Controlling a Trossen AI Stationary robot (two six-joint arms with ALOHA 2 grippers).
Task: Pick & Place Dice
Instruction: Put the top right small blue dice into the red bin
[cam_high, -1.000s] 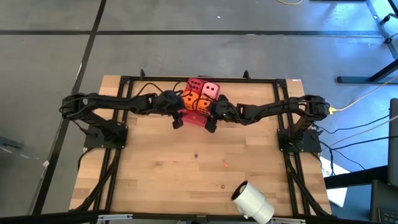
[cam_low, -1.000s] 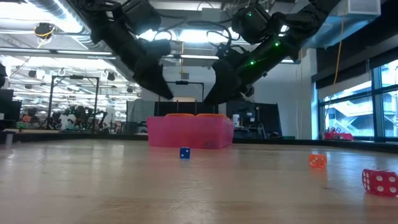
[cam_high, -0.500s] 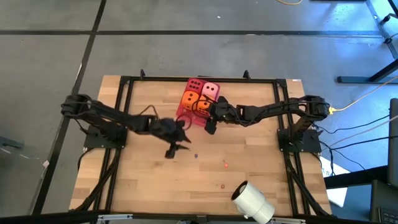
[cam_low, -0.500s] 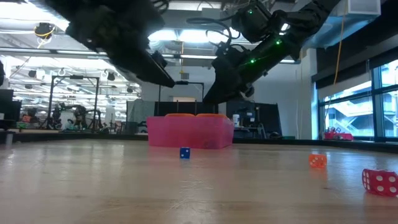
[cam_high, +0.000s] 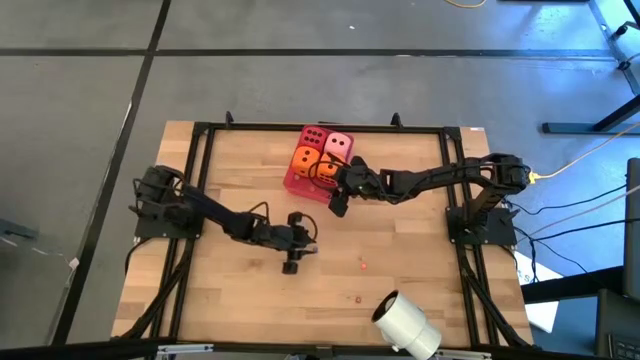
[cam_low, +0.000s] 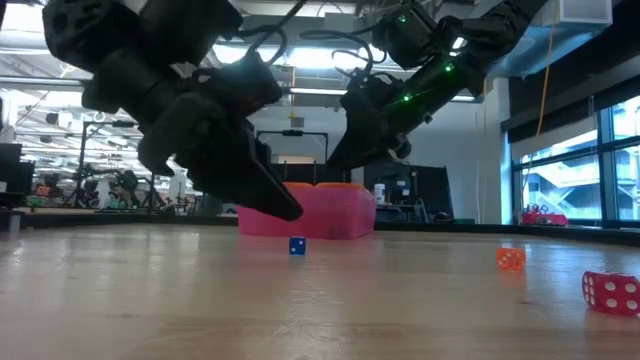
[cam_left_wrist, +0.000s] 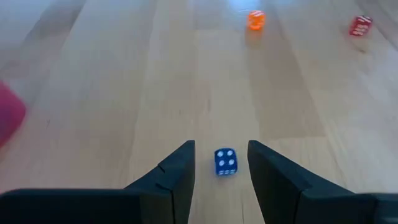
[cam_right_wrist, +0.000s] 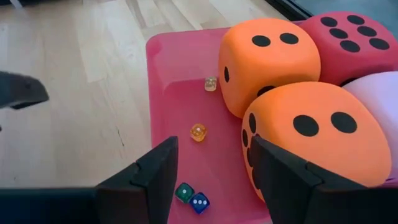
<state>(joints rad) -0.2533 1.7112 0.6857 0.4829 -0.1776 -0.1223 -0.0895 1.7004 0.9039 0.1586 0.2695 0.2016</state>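
- Dice sit in two groups: four big soft ones, red (cam_high: 313, 135), pale pink (cam_high: 340, 145) and two orange (cam_high: 305, 159) (cam_high: 324, 170), packed together on the red tray (cam_high: 292, 183) at the far middle of the table (cam_high: 420, 260).
- Inside the tray, on its bare part beside the orange cubes, we see several tiny dice: a clear one (cam_right_wrist: 211, 83), an amber one (cam_right_wrist: 198, 132), a green one (cam_right_wrist: 184, 192) and a blue one (cam_right_wrist: 199, 203).
- On the bare wood lie three more small dice: a blue one (cam_left_wrist: 224, 162) near the table's middle, an orange one (cam_low: 510, 258) to its right, and a red one (cam_low: 610, 292) nearer the front.
- We also see a white roll (cam_high: 406, 325) at the near right edge, well apart from everything else.
- Our left gripper (cam_left_wrist: 220, 163) hangs low over the middle of the table, fingers parted, with the loose blue die below and ahead of the tips, not yet between them.
- Our right gripper (cam_right_wrist: 214, 155) hovers above the tray's near side, jaws parted and holding nothing, close to the orange cubes.
- Nothing lies between the left gripper and its blue die.
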